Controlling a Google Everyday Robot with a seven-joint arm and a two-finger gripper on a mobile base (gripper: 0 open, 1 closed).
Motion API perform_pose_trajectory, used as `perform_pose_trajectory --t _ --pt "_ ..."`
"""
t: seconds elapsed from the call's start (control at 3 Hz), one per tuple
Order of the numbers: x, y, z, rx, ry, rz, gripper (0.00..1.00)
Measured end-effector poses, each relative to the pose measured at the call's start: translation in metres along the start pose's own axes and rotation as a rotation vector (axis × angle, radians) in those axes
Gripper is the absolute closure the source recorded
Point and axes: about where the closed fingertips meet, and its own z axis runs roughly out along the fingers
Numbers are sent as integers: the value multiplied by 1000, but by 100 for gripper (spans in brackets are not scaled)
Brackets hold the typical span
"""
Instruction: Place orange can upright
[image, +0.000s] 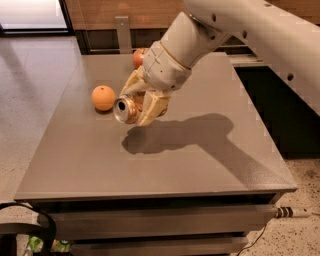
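Note:
The orange can (126, 109) is held in my gripper (141, 104), lifted above the grey table (150, 160). The can lies tilted on its side, its silver top with the pull-tab opening facing the camera and to the left. The cream fingers (155, 107) close on the can's body from both sides. The white arm comes in from the upper right. The gripper's shadow falls on the table just below and to the right.
A round orange fruit (103, 97) sits on the table to the left of the can. A red apple (138, 57) sits at the back edge, partly behind the arm. A dark cabinet stands to the right of the table.

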Motion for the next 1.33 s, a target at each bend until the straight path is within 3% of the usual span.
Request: perform_pose_trajectory --t 0.33,0.67,1.0,1.33 --pt "0 10 -21 126 -67 69 100" --pt "5 30 -31 256 -93 182 100" --pt "10 53 -35 422 -145 314 100" --pt "23 56 -41 541 -191 355 100"
